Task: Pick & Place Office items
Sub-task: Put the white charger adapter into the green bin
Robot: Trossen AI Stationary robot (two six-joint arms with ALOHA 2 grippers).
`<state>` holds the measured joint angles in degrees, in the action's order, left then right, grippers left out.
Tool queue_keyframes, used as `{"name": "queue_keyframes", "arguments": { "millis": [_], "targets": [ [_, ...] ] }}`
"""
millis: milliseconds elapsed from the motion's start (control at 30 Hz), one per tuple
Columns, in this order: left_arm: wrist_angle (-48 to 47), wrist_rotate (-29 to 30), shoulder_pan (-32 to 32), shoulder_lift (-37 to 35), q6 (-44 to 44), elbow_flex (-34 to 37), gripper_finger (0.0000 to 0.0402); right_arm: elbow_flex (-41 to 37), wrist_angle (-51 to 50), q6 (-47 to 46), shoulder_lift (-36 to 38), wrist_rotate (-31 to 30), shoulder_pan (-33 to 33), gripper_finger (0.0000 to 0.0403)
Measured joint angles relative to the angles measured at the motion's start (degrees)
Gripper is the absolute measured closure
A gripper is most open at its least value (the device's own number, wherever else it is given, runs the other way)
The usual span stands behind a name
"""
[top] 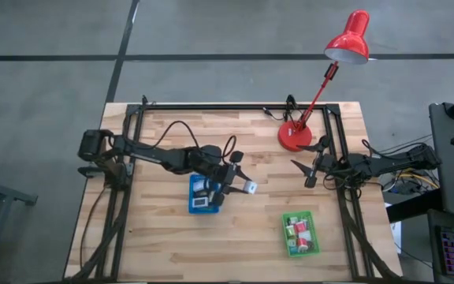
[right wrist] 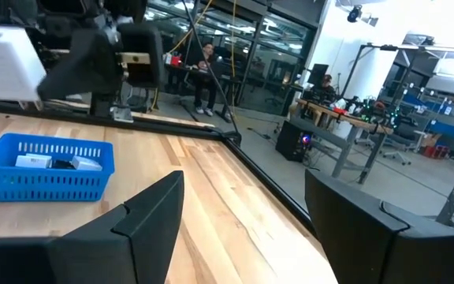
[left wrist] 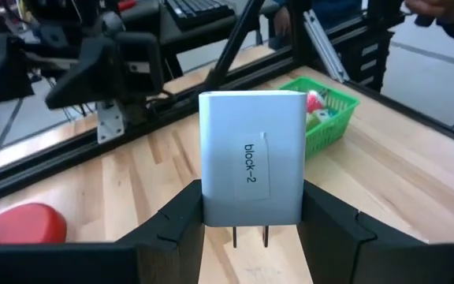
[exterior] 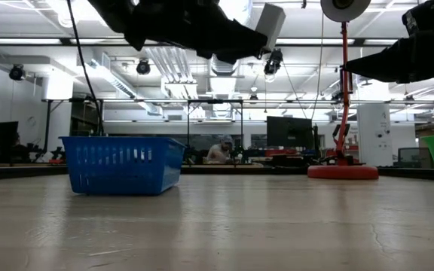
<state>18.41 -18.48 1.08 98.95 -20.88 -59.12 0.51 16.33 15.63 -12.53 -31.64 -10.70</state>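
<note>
My left gripper point(top: 243, 185) is shut on a white block point(left wrist: 252, 154) labelled "block-2", with two metal prongs at its end nearest the wrist. It hovers just right of the blue tray point(top: 193, 207), which holds a few white and dark office items point(right wrist: 53, 162). The green tray point(top: 315, 240) at the near right holds several red, green and white items point(top: 296, 230). My right gripper point(top: 306, 170) waits open at the table's right, near the lamp, with nothing between its fingers. My left gripper pinches the block's two narrow sides point(left wrist: 208, 207) between its two fingers point(left wrist: 178, 225), at the pronged end. The fingers reach in nearly level from the table's left. The block sticks out beyond the fingertips, label up, lifted well clear of the table point(exterior: 271, 25).
A red desk lamp stands on its round base point(top: 292, 137) at the far right, its shade point(top: 347, 43) reaching past the table's far edge. A black frame rail point(top: 211, 106) runs round the table. Bare wood lies between the two trays. A person sits in the room beyond.
</note>
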Motion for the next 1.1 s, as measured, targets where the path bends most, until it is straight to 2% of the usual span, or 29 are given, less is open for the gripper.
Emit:
{"name": "queue_keyframes", "arguments": {
  "millis": [400,500,633,1100],
  "targets": [
    [-0.15,0.00,0.02,6.90,0.04,-4.44,0.0242,0.02,0.16,0.68,-0.01,-0.02,0.00,0.0147],
    [-3.56,-0.38,0.02,8.58,0.02,-7.29,0.0242,0.02,0.17,0.76,0.00,-0.04,-0.01,0.0147],
    [-12.20,-2.50,0.42,12.05,-1.15,-13.53,0.0242,0.02,0.05,0.88,-0.05,-1.37,-0.02,0.0147],
    [-39.77,-3.65,4.27,25.31,-13.13,-40.69,0.0242,0.04,-1.11,0.60,0.07,-1.55,-0.02,0.0147]
  ]
}}
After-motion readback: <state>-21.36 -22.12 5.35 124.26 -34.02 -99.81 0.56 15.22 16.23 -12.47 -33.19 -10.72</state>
